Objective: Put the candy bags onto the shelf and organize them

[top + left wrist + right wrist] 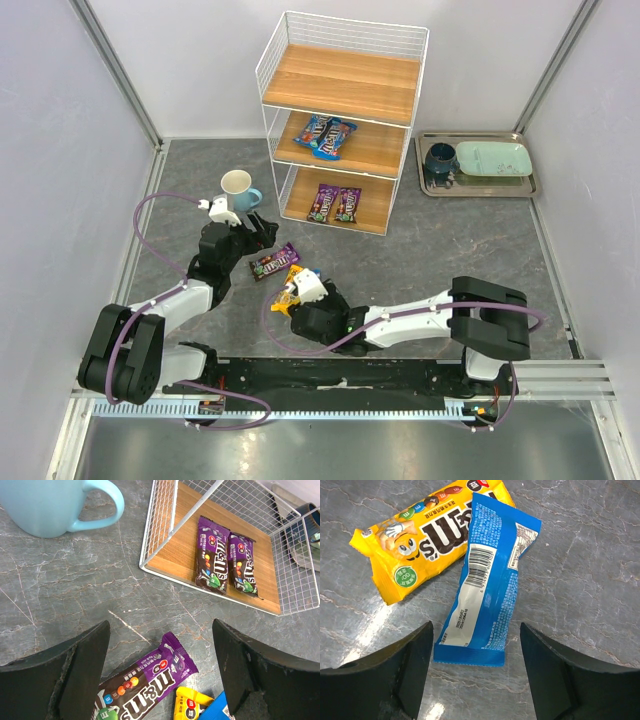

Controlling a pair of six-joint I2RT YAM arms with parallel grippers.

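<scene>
Right wrist view: right claw (pixel 475 630) was spread over blue bag (pixel 487 575) lapped onto yellow bag (pixel 420 535), so both could be pinched together; left claw (pixel 160 630) also spread.

In the right wrist view the blue bag (pixel 490 575) lies with its back up, so its front print is hidden. It also covers a part of the yellow bag (pixel 420 535), whose upper end is cut by the top edge. In the top view the right gripper (pixel 300 292) hides both these bags almost wholly; only a small yellow bit and a blue corner show. In the left wrist view the bottom edge cuts the purple bag (pixel 145 685) nearest the camera, and of the yellow and blue bags only corners show. The mug (pixel 50 502) is cut by the top edge, the shelf (pixel 161 525) by the top and right edges. On the middle board (pixel 375 150) the blue bags (pixel 327 135) overlap and are too small to count surely
</scene>
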